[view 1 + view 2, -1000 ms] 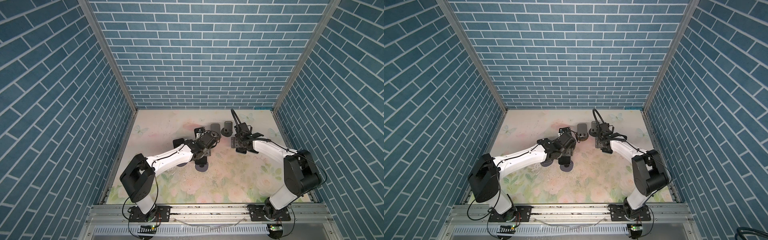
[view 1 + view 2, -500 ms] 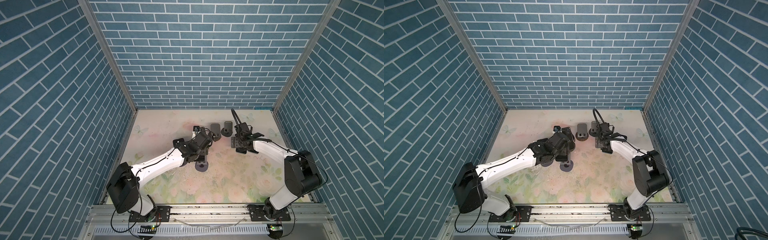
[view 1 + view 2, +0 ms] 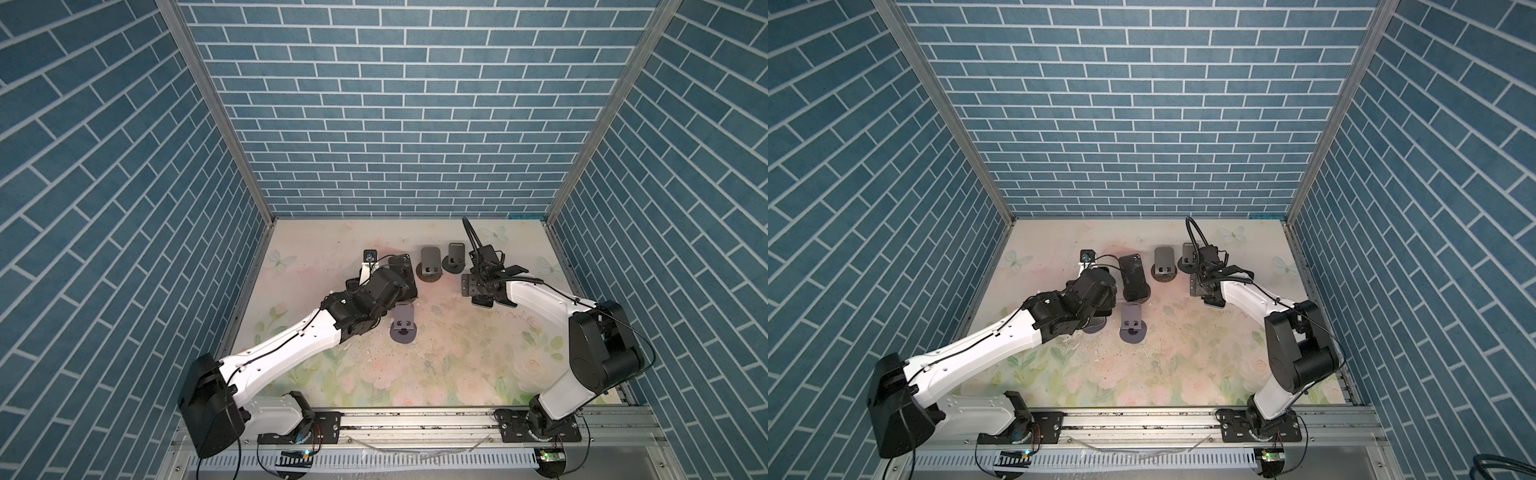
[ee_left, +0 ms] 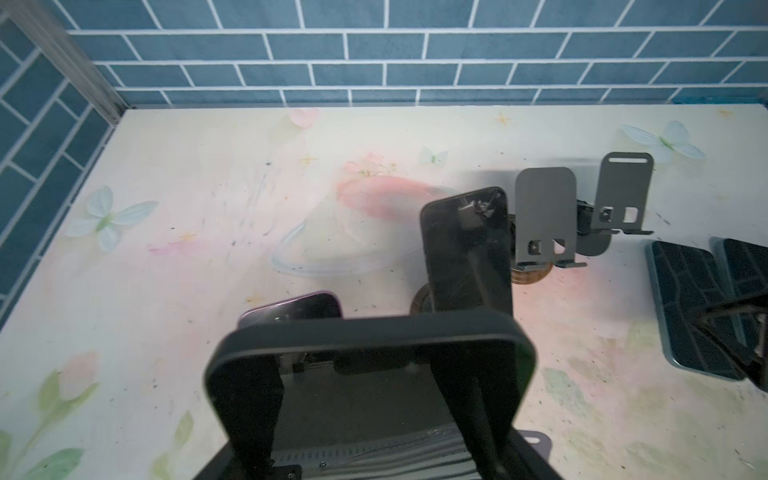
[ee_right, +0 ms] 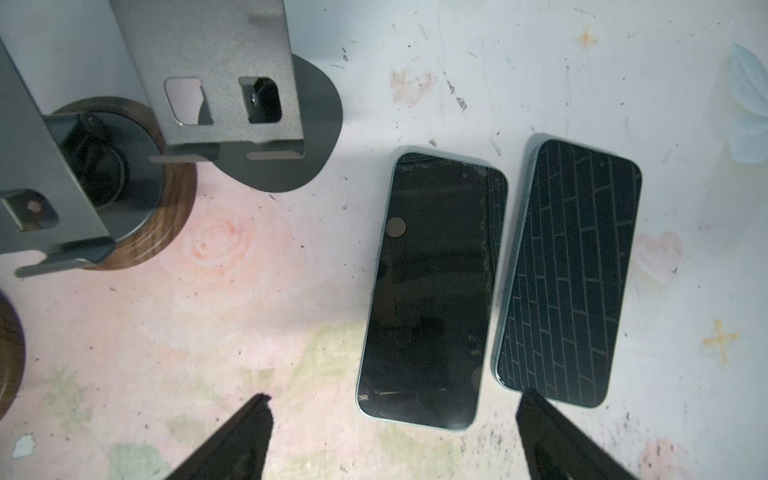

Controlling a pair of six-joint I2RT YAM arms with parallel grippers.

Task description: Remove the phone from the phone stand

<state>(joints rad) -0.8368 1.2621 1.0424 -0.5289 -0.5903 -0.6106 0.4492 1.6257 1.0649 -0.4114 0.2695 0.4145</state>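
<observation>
Your left pincer (image 4: 365, 374) is clenched on the dark phone with round corners (image 4: 370, 334), just beside the tall black phone (image 4: 465, 249) on its wood-foot stand (image 4: 419, 301). Lift slowly, straight up, hold it level, and do not bump that neighbour.

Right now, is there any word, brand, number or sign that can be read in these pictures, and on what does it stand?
None is readable. The two dark-screened phones lying flat show only the reflected blue brick wall; the plain grey metal phone stand and the black phone leaning on its stand carry no legible mark.
</observation>
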